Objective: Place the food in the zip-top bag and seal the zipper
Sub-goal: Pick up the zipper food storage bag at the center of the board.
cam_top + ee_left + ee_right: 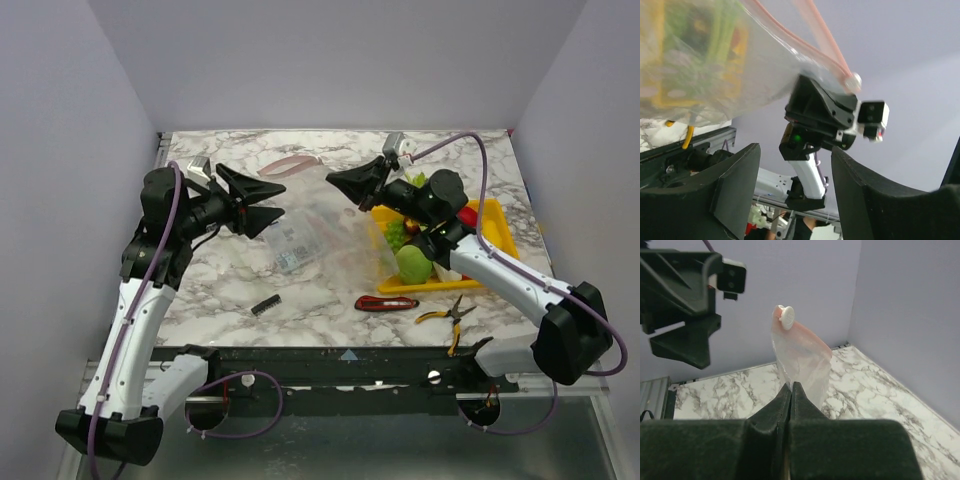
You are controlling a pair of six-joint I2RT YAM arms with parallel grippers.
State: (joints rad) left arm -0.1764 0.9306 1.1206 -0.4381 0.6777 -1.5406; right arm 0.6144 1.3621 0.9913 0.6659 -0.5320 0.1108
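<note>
1. From the top camera, the left gripper (280,202) has its jaws wide apart with nothing between them. It points across the table (330,280) at the right gripper (335,180), which points back at it.
2. The right wrist camera shows what the top view leaves faint. The right gripper's fingers are pressed together on a fold of the clear bag (800,360), which stands up from the fingertips.
3. In that view the pink zipper (810,335) runs along the bag's far edge and ends at a white slider (787,317). The plastic looks empty there.
4. From above, the bag shows mainly as a pink strip between the two grippers, raised off the table.
5. The left wrist camera sees the bag from the other side. It fills the upper left of the frame, well apart from the left fingers (740,170), with the slider just by the right gripper's body.
6. Yellow and green blurs show through the plastic in the left wrist view. Whether they lie inside the bag or behind it cannot be told there.
7. Only the top view clearly shows the food (415,262), which sits in a yellow tray (500,235) under the right arm.
8. The top view also shows a red knife (385,303) and pliers (447,315) in front of the tray, and a clear box (295,245) near the left gripper.
</note>
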